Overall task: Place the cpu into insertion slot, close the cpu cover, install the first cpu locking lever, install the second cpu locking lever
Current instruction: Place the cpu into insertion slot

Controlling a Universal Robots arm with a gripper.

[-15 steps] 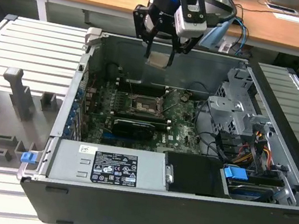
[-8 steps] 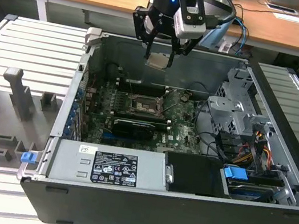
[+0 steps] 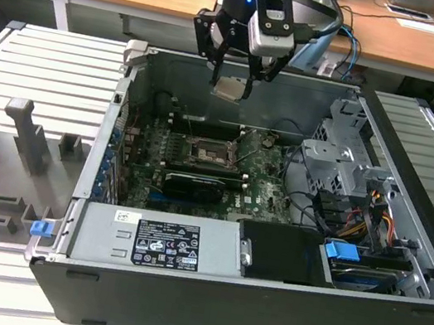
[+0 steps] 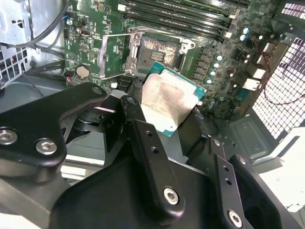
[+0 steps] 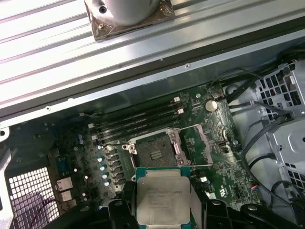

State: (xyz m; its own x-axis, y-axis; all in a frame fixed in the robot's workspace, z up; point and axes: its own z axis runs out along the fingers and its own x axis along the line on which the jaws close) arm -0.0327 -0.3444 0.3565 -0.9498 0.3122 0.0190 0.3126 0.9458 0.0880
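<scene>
One gripper [image 3: 231,86], clamped on the cpu [image 5: 163,200] by two opposite edges, hangs above the open computer case [image 3: 173,315] in the exterior view; the chip is airborne, silver face up, well clear of the motherboard [image 5: 224,181]; the insertion slot [image 5: 153,153] lies bare below, dark centre exposed; the cpu cover [image 5: 198,145] is swung open just beside the slot.

The cpu [image 5: 163,198] has a dull, faintly smudged silver-grey metal face with a green board edge. The gripper [image 4: 167,113] is matt black with shiny bolt heads. The insertion slot [image 5: 155,151] looks like black plastic, and its cpu cover [image 4: 103,55] is bright bare metal. The motherboard [image 5: 228,167] is glossy green. The computer case [image 3: 199,311] is matt dark grey metal.
</scene>
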